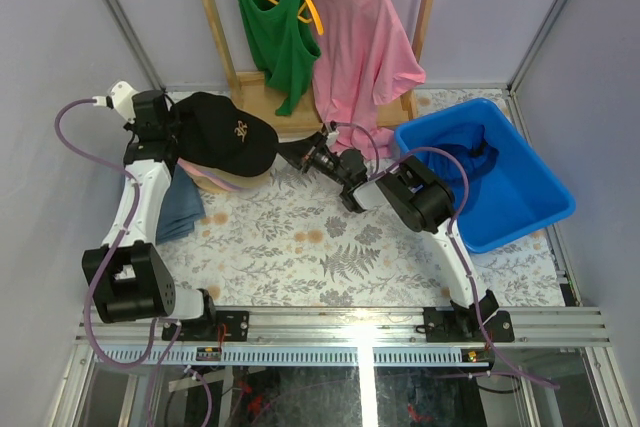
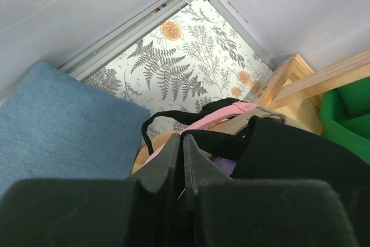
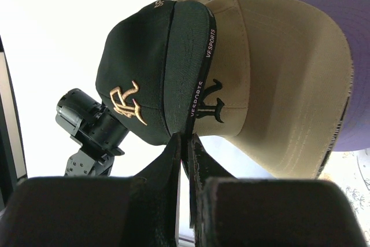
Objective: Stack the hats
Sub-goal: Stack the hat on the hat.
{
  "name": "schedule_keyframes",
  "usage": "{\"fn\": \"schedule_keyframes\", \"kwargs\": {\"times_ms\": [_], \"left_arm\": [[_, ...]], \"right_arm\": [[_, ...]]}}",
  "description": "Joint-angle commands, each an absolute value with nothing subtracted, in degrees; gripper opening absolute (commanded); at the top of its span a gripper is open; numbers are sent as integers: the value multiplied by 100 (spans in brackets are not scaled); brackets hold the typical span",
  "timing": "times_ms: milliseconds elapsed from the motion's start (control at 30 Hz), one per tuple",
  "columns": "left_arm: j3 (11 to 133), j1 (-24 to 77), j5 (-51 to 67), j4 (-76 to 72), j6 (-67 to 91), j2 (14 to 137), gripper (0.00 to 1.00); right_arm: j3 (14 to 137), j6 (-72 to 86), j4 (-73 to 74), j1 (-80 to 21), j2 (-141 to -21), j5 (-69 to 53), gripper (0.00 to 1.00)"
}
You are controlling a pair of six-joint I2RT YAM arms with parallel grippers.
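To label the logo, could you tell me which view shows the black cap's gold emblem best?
The right wrist view: the black cap shows its gold emblem large and sharp. Top external shows it tiny; left wrist shows only black fabric.

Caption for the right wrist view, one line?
Right gripper pinching the brim of the black cap, tan cap and lavender cap stacked behind.

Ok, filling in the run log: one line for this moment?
black cap: atop tan cap | left tool: shut on its rear | right tool: shut on its brim | blue cap: in bin
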State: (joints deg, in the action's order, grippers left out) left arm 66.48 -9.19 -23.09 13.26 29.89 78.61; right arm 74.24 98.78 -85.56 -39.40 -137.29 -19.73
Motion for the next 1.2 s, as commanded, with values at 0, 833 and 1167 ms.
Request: {"fn": "schedule_keyframes", "kwargs": {"times_ms": [0, 833, 1167], "left_arm": [[6514, -1141, -2348, 1122, 2940, 7978, 0], [6314, -1160, -1767, 1152, 2920, 8430, 0], [6116, -1159, -1512, 1140, 3021, 8442, 0]], "right_arm": [[7511, 9762, -8478, -3999, -13963, -1808, 0], [7662, 9145, -6666, -3920, -14528, -1313, 0], [7781, 8785, -5798, -3920, -14543, -1302, 0]]}}
